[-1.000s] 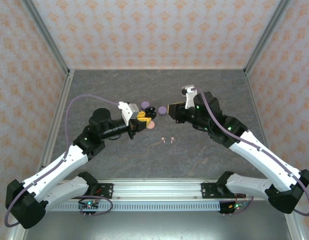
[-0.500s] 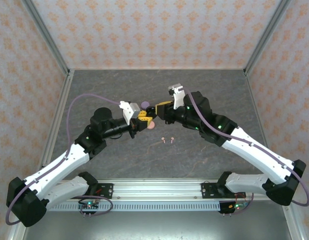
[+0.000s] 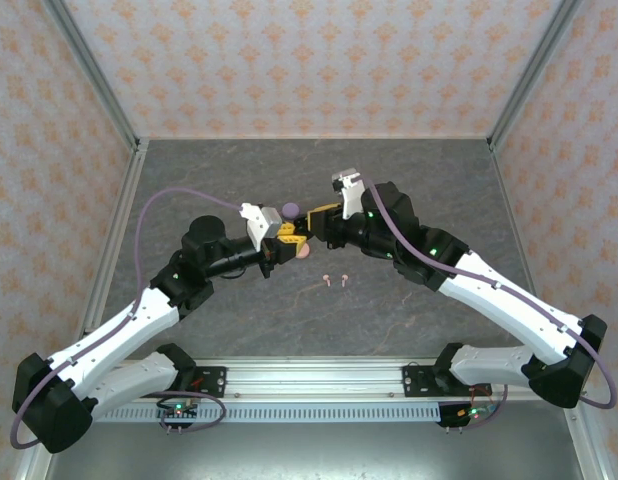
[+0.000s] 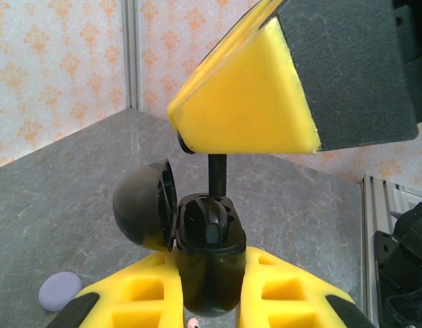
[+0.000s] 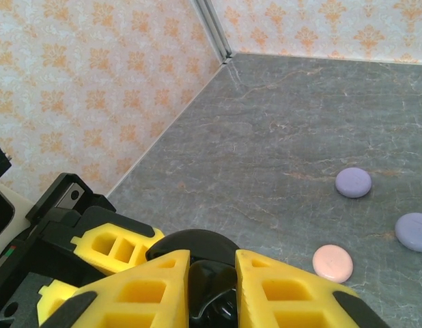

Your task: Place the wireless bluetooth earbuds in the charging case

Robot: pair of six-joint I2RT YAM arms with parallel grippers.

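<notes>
the black earbud (image 4: 216,171) is a tiny, light, hard plastic piece with a thin stem and a smooth round head. it will likely be slippery and quick to twist or pop out of a pinch, so the stem is the sensible place to hold it, leaving the head free to drop into its socket. a gentle squeeze should do, since more would probably flick it away. the charging case (image 4: 211,266) is a small, rigid, glossy black shell with its hinged lid (image 4: 137,210) swung open to the side. it is best gripped across the body below the hinge so the mouth stays clear. that is how the left fingers (image 4: 139,297) have it: closed down to the width of the case, clamping its lower body from both sides and holding it upright in the air above the middle of the counter (image 3: 389,330), a little toward the far edge. the right fingers (image 4: 245,102) reach in from above, drawn nearly together. they seem to pinch the top of the stem, though the contact itself is hidden under the yellow pad. the earbud's head sits at the case's mouth, looking partly seated. two pink earbuds (image 3: 334,280) lie loose on the counter toward the near edge, well apart from the case. a lilac disc (image 3: 289,211) and a pink disc (image 3: 304,253) rest on the counter close under the fingers.
</notes>
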